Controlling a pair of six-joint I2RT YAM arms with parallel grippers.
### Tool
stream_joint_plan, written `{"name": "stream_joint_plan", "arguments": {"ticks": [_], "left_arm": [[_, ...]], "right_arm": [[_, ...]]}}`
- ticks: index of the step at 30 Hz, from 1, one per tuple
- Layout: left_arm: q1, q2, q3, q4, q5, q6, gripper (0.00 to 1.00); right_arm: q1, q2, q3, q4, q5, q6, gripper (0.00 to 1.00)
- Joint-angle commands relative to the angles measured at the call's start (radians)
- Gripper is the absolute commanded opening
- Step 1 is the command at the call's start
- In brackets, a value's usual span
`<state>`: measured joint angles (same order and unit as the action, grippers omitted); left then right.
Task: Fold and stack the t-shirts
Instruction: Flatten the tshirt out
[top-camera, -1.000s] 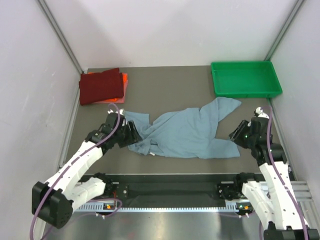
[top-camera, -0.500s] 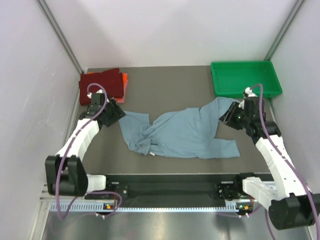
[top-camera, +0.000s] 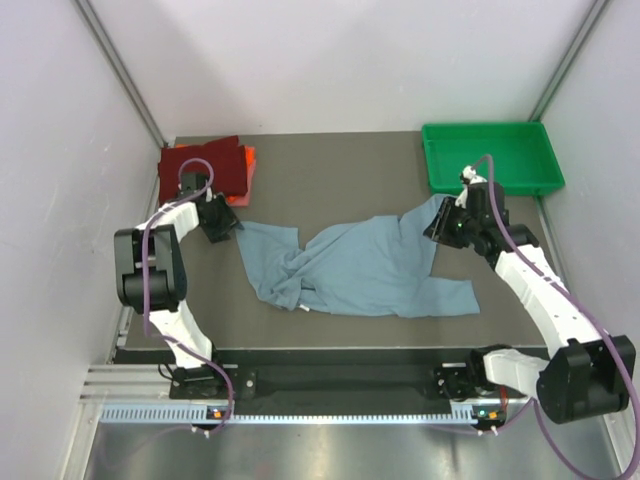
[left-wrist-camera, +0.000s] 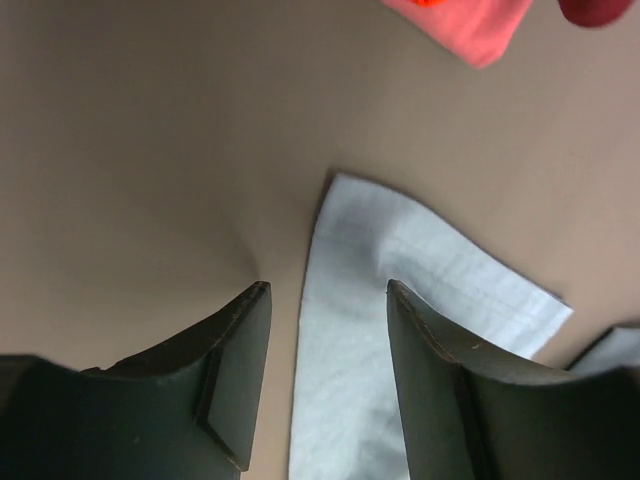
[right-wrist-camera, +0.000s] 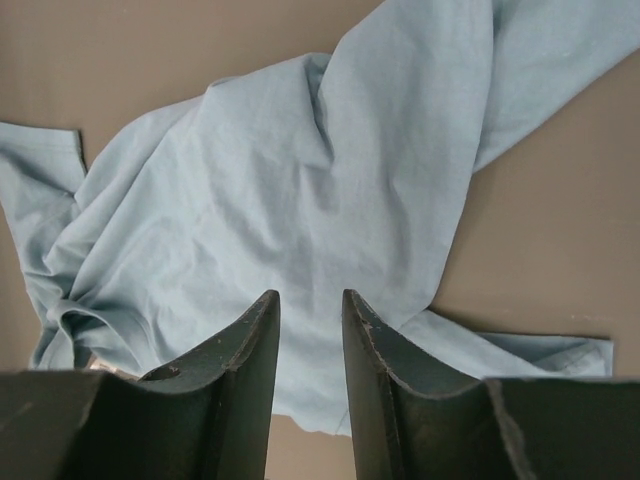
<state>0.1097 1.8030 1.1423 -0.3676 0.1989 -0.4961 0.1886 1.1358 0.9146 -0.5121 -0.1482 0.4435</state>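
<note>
Grey-brown surface (top-camera: 330, 180), pale walls (top-camera: 350, 60) round three sides. Centre: grey-blue shirt (top-camera: 360, 270), unfolded, crumpled, one part reaching toward green tray (top-camera: 490, 184) at far right. Far-left corner: dark red shirt (top-camera: 200, 172), folded, lying on orange shirt (top-camera: 249, 158), orange edge showing at right. Over grey-blue shirt's far-left corner: left hand (top-camera: 226, 227), fingers approx. half open, nothing gripped. Over its far-right part, nr tray: right hand (top-camera: 434, 228), fingers narrowly apart, nothing btwn them. Contact w/ cloth: cannot tell.
</note>
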Motion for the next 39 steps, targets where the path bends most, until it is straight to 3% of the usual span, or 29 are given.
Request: {"name": "stream_joint_plan", "arguments": {"ticks": [1, 12, 19, 28, 33, 39], "left_arm": [[0.002, 0.022, 0.063, 0.039, -0.007, 0.044, 0.55], [-0.048, 0.076, 0.106, -0.010, -0.176, 0.094, 0.49], [-0.073, 0.137, 0.175, -0.072, -0.179, 0.102, 0.45], [-0.105, 0.199, 0.229, -0.171, -0.320, 0.111, 0.29], [-0.156, 0.208, 0.258, -0.221, -0.314, 0.087, 0.00], [-0.179, 0.069, 0.216, -0.321, -0.389, 0.031, 0.00]], "right_arm": [[0.018, 0.022, 0.026, 0.061, -0.004, -0.028, 0.32], [0.018, 0.045, 0.024, 0.086, 0.015, -0.040, 0.31], [0.023, 0.025, 0.004, 0.103, 0.061, -0.045, 0.31], [0.023, 0.024, -0.006, 0.101, 0.072, -0.057, 0.31], [0.025, 0.041, 0.000, 0.098, 0.090, -0.040, 0.31], [0.064, 0.189, 0.088, 0.093, 0.179, 0.014, 0.32]]}}
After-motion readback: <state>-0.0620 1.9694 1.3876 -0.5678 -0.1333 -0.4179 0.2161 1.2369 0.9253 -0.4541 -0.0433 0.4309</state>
